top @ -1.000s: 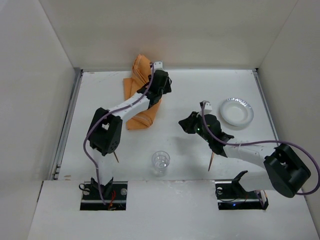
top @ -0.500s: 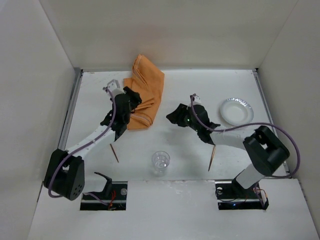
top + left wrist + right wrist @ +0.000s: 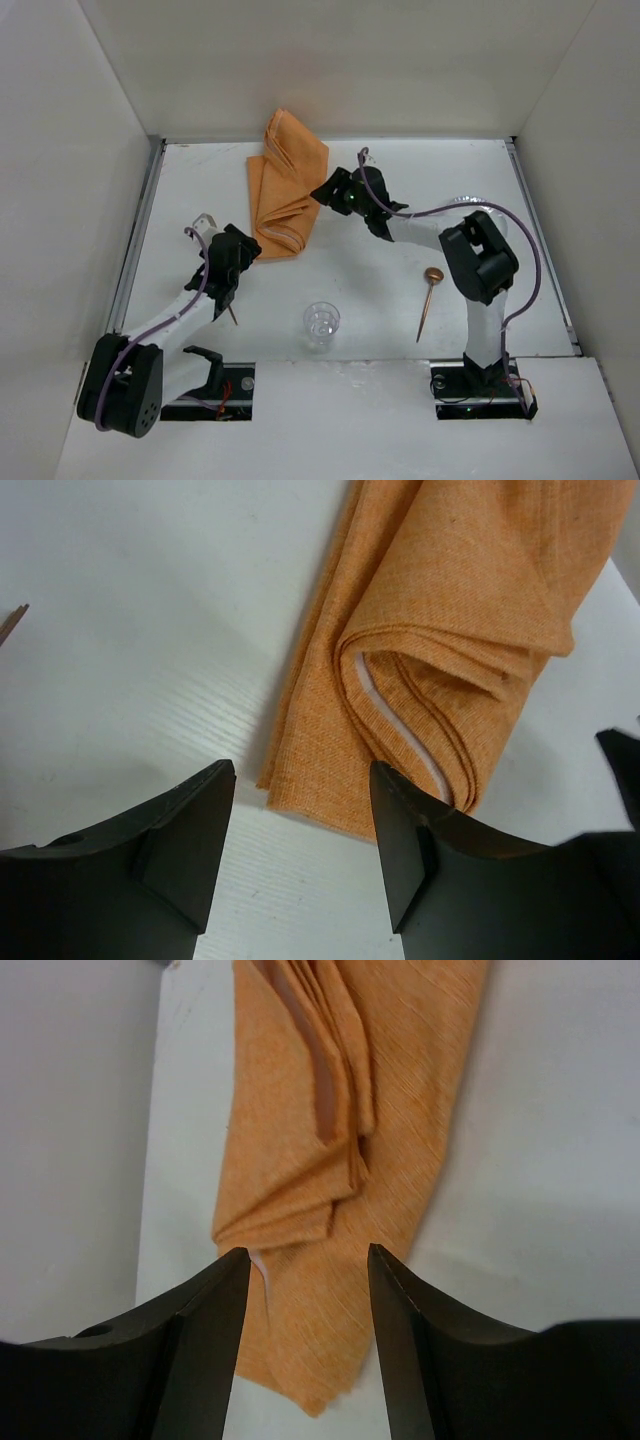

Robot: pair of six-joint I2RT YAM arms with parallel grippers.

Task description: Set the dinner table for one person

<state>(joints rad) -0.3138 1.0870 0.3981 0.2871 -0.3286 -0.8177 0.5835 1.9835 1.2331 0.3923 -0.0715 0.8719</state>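
dinner table (image 3: 380,275): white top, bearing every item below. my left gripper (image 3: 300,820): fingers parted, nothing between them, over bare table just short of the near end of the orange cloth (image 3: 290,175). thin wooden stick (image 3: 232,314): flat on the table beside my left arm. orange cloth: folded and rumpled, far-left part of the table, lying between my two grippers. clear glass (image 3: 321,324): upright, near the front edge, centre. my right gripper (image 3: 305,1300): fingers spread, empty, at the cloth's right edge, folds straight ahead. wooden spoon (image 3: 429,300): flat on the table, right of the glass.
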